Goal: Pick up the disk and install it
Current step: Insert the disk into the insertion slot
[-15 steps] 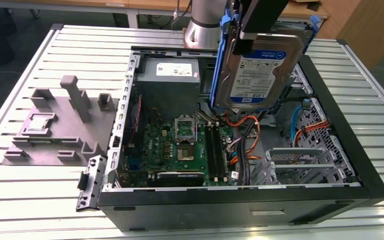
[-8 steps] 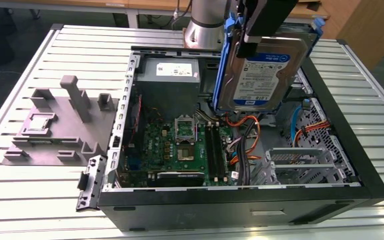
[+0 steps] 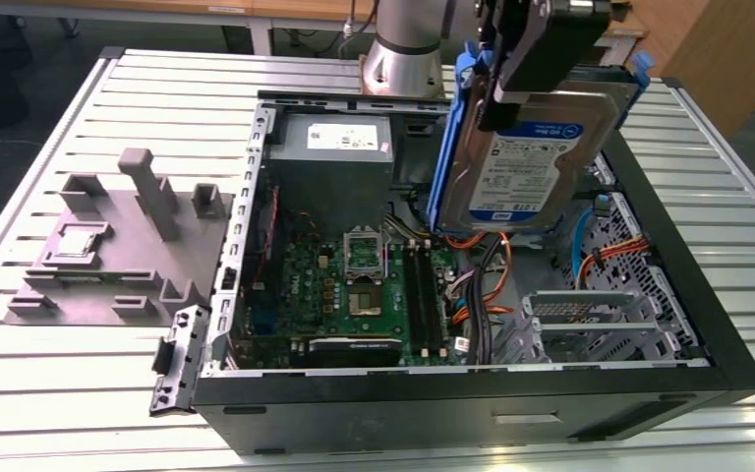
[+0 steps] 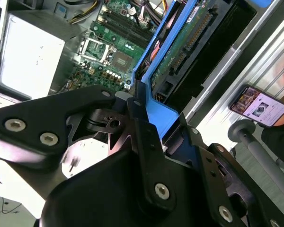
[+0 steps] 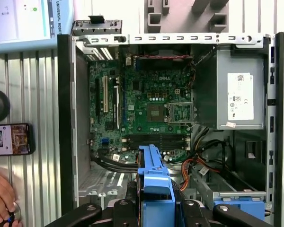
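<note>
disk (image 3: pixel 522 162): 1, in blue frame
gripper (image 5: pixel 156 201): 1
arm (image 3: pixel 404 49): 1
case (image 3: pixel 483 413): 1, side open
motherboard (image 3: pixel 351 285): 1
CPU socket (image 5: pixel 180 112): 1
memory slots: several, too fine to count
power supply (image 3: pixel 331 162): 1
drive cage (image 3: pixel 588 320): 1
grey block (image 3: pixel 115 256): 1, several posts
phone (image 5: pixel 12 139): 1, seen in both wrist views
hand (image 5: pixel 0 196): 1
screen (image 5: pixel 21 21): 1
table (image 3: pixel 63 364): 1

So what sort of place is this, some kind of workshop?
Likely a robotics lab or test bench: a robot's pincer holds a hard drive above an open desktop computer case on a slatted metal table.
</note>
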